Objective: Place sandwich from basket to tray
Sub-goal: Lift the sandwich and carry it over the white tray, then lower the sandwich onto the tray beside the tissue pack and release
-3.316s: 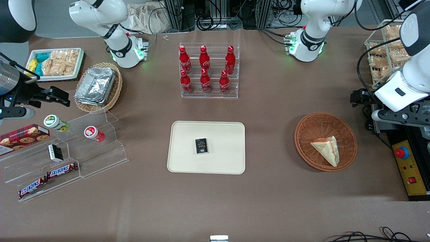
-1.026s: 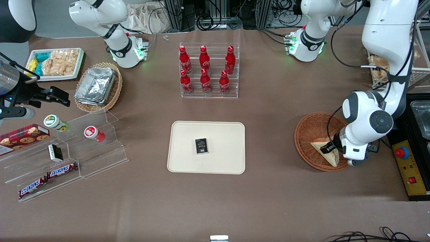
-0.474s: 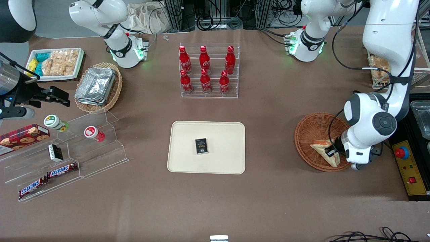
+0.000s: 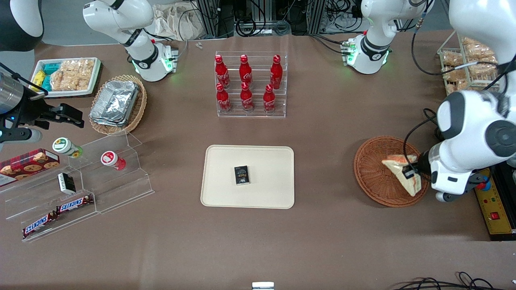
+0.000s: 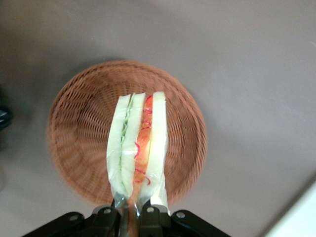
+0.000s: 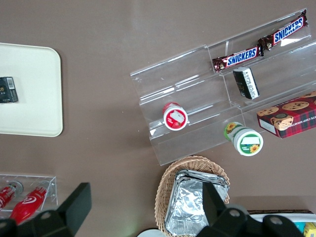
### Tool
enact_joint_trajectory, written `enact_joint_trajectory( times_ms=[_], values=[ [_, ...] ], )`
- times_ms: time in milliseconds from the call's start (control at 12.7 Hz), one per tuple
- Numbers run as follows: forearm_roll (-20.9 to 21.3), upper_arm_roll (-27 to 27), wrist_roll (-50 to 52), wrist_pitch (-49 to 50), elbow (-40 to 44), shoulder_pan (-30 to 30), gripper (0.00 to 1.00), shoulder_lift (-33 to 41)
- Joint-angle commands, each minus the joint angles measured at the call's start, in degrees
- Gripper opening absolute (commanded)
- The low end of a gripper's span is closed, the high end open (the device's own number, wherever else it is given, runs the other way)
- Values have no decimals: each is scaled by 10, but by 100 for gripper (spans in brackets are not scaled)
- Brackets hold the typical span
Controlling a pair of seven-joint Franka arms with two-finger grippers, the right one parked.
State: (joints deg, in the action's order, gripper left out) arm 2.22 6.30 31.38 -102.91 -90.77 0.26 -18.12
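Observation:
The sandwich (image 4: pixel 403 171), a wrapped white-bread wedge with red and green filling, hangs lifted above the reddish-brown wicker basket (image 4: pixel 373 177). My left gripper (image 4: pixel 410 174) is shut on its edge. In the left wrist view the sandwich (image 5: pixel 137 148) stands out from the gripper (image 5: pixel 129 213), with the basket (image 5: pixel 79 143) below it. The cream tray (image 4: pixel 266 161) lies at the table's middle, well apart from the basket, with a small black box (image 4: pixel 241 175) on it. The tray's corner also shows in the right wrist view (image 6: pixel 34 89).
A clear rack of red bottles (image 4: pixel 250 84) stands farther from the camera than the tray. Toward the parked arm's end are a clear stepped shelf (image 4: pixel 80 185) with snacks, a tan basket of foil containers (image 4: pixel 117 104) and a white snack tray (image 4: pixel 66 75).
The left gripper has risen with the sandwich, lifting it clear of the basket's floor; the arm has swung upward and outward. Earlier still the sandwich lay flat in the basket.

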Motion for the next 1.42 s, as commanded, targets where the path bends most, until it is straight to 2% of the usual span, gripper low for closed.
enact_joint_trajectory(
  times_ms=[0, 158, 316, 395, 553, 789, 1342],
  values=[
    [2, 52, -76, 85, 102, -4, 0, -22],
    [7, 113, -103, 82, 111, -15, 0, -30],
    [93, 122, -98, 82, 126, -89, 0, -64],
    [104, 122, -86, 82, 148, -122, 0, -93],
    [95, 124, -25, 50, 186, -160, 0, -156],
    [92, 123, 31, -46, 192, -210, 0, -224],
    [94, 122, 34, -106, 190, -263, 1, -307]
  ],
)
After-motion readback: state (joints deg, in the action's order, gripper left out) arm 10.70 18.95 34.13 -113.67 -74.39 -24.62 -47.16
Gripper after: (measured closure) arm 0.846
